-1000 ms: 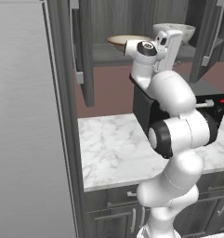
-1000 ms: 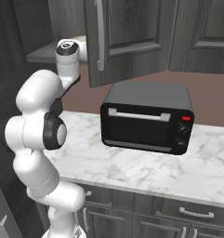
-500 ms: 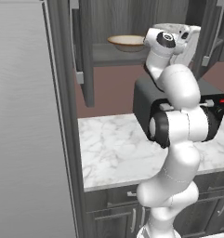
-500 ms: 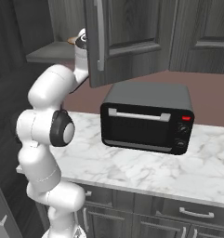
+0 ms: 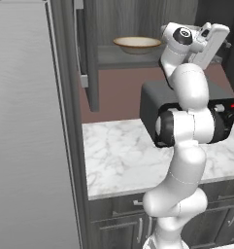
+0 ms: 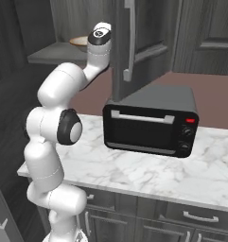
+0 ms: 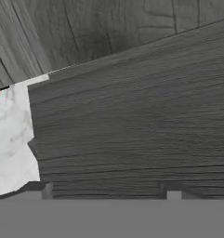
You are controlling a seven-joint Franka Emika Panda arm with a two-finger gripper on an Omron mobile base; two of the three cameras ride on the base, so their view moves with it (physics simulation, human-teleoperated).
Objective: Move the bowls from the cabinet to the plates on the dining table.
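The cream bowl (image 5: 137,44) sits on the open cabinet (image 5: 138,56) shelf beside the raised hand, whose jaws' state cannot be told, so a sideways swing risks knocking it off.

Dark grey wood-grain cabinet (image 7: 132,107) surface spans most of the hand view, its boards meeting along a slanted edge. At the left, a patch of white marble countertop (image 7: 11,139) shows beyond the wood's edge.
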